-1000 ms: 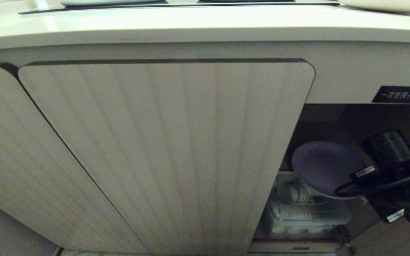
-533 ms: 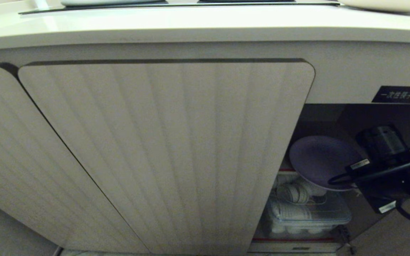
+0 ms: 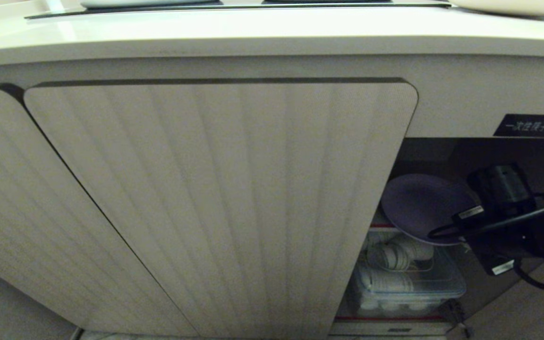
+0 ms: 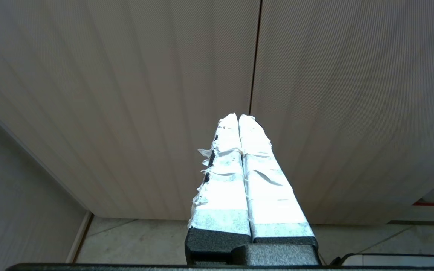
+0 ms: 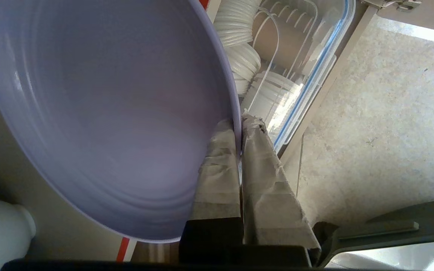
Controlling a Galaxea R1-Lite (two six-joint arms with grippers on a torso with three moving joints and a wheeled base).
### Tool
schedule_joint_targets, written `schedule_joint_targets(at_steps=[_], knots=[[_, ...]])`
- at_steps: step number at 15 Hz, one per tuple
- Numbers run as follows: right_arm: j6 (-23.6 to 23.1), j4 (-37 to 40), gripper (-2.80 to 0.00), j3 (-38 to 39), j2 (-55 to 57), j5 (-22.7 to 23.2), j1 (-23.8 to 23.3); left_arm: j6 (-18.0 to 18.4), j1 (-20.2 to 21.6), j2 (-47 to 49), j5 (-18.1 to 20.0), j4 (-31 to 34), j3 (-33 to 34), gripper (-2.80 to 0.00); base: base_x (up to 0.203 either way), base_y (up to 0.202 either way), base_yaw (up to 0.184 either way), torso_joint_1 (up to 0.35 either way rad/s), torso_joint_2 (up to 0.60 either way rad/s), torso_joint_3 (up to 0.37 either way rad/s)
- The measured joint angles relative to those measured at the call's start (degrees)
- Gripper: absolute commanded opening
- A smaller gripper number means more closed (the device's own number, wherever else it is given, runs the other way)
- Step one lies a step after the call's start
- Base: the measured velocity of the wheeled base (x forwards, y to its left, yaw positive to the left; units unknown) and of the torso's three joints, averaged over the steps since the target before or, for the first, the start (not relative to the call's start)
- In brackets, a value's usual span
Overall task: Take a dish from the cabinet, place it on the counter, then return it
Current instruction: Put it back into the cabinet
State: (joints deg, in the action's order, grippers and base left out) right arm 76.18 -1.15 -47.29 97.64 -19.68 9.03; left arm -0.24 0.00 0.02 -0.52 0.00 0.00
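Two ribbed doors of the cabinet fill the left and middle of the head view, both closed, under the cream table with its black cooktop strip along the far edge. In front of those doors the left gripper is parked, its taped jaws pressed together on nothing.

Right of the doors the cabinet stands open. Under a small black label, the lavender plate hangs tilted in the dark opening, above a clear lidded box of white ribbed items, possibly stacked paper cups or liners. At the far right, the right gripper has its jaws clamped narrowly on the plate's rim, one finger on each face.

Whether this is the taking-out or the return is hard to judge; the plate sits at the mouth of the cabinet, carried clear of any shelf. If it is coming out, the next move calls for drawing it back past the door edge, then lifting it over the table's rounded lip. The thin one-edge pinch leaves the plate free to swing, so a slow, level carry seems wise.
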Motion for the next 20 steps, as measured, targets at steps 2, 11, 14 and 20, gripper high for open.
schedule_joint_targets(at_steps=[2, 11, 14, 20], knots=[[0.4, -0.2, -2.80, -0.1, 0.4, 0.1, 0.0, 0.0, 0.0, 0.0, 0.0, 0.0, 0.0, -2.80, 0.000, 0.000, 0.000, 0.000, 0.00, 0.000], [3.6, -1.4, -2.80, -1.1, 1.3, 1.4, -0.4, 0.0, 0.0, 0.0, 0.0, 0.0, 0.0, -2.80, 0.000, 0.000, 0.000, 0.000, 0.00, 0.000], [3.6, -1.3, -2.80, -1.9, 1.7, 1.5, -0.4, 0.0, 0.0, 0.0, 0.0, 0.0, 0.0, -2.80, 0.000, 0.000, 0.000, 0.000, 0.00, 0.000], [3.6, -1.3, -2.80, -2.4, 2.2, 1.7, -0.4, 0.0, 0.0, 0.0, 0.0, 0.0, 0.0, -2.80, 0.000, 0.000, 0.000, 0.000, 0.00, 0.000]])
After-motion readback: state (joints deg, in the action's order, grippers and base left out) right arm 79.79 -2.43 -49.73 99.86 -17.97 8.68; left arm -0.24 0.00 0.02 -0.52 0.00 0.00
